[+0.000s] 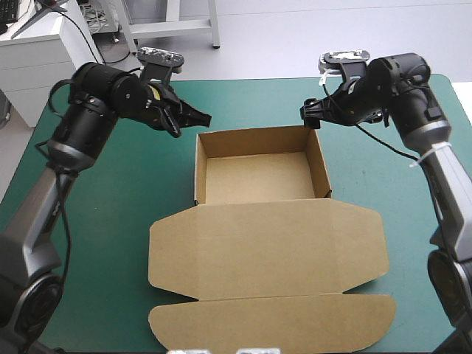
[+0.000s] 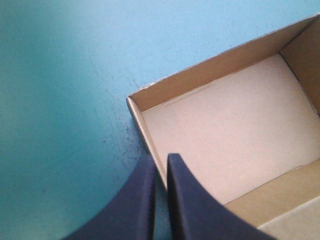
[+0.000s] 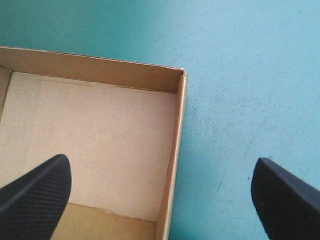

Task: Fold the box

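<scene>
High view alone shows box (image 1: pixel 254 177) lid (image 1: pixel 265 251) flat; wrist views: left claw (image 2: pixel 160 157) clenched, right claw (image 3: pixel 161 160) released.

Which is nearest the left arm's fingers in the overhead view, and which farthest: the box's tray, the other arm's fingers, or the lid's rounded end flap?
From the left gripper:
1. The tray: its far left corner is close by.
2. The right gripper: across the tray's far wall, on the right.
3. The rounded flap: by the table's near edge.
</scene>
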Available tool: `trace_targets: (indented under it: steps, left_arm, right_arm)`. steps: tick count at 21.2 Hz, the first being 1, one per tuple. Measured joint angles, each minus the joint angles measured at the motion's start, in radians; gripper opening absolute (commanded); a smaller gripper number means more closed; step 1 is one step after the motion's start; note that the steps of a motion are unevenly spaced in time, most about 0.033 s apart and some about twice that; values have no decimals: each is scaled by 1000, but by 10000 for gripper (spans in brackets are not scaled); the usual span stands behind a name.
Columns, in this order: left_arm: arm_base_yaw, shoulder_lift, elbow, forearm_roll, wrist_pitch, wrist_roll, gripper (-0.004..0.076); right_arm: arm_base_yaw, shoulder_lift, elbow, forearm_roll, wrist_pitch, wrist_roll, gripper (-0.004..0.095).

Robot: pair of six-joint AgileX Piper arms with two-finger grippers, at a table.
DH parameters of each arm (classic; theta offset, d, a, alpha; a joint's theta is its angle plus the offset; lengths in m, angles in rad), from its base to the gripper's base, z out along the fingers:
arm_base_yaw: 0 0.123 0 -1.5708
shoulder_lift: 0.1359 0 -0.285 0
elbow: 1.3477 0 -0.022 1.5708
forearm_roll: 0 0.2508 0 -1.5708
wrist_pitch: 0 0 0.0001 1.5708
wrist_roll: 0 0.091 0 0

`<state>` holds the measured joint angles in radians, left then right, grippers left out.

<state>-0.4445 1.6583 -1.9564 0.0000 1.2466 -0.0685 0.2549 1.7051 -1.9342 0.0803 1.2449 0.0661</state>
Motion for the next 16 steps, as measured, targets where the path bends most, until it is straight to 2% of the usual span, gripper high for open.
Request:
trace_targets:
  steps: [4, 8, 11, 16]
  left_arm:
    - [0, -143, 121, 28, 0, 27, -3]
    - [0, -396, 373, 32, 0, 33, -3]
    - [0, -610, 589, 33, 0, 29, -3]
    - [0, -868, 875, 33, -28, 30, -6]
  right_arm:
    - [0, -121, 119, -3, 1, -15, 895]
    - [0, -220, 285, -14, 1, -23, 892]
    - [0, -179, 299, -21, -43, -4, 892]
    - [0, -25, 299, 15, -112, 10, 892]
